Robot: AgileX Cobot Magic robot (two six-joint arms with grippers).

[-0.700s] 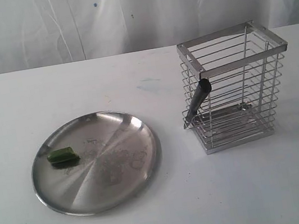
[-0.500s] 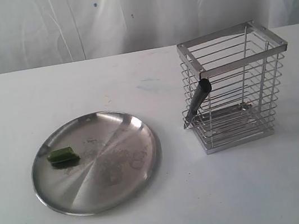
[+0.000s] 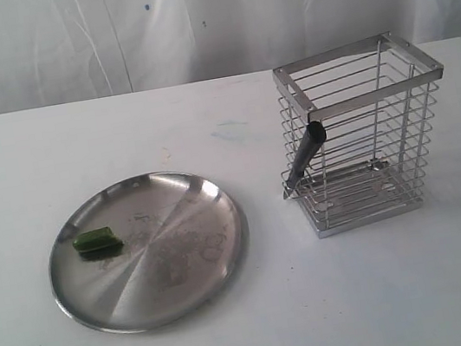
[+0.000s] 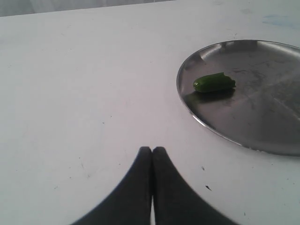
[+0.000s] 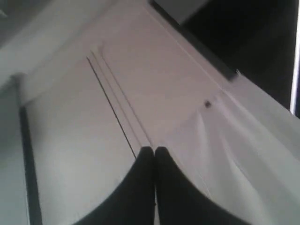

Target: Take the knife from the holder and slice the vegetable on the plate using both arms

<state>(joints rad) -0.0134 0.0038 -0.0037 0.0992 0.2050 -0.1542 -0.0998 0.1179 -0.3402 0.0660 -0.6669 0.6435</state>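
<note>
Your left pincer [image 4: 152, 151] is closed with nothing in it, over bare tabletop [image 4: 84, 93] near the plate [image 4: 262, 117]. On that plate, toward its left side, lies the vegetable [image 3: 97, 240], whole and uncut. Further right stands the holder [image 3: 375, 90], well apart from the plate. The knife [image 3: 303, 160] slants at its left face, tip down near the base. You cannot tell whether it sits inside the bars or pokes through them. Your right pincer [image 5: 150, 150] is closed and empty too, and its camera shows only pale cloth and dark frame bars, none of the task things. By my judgement nothing is done yet: you have the knife to draw, the vegetable to steady and the slicing itself ahead.
</note>
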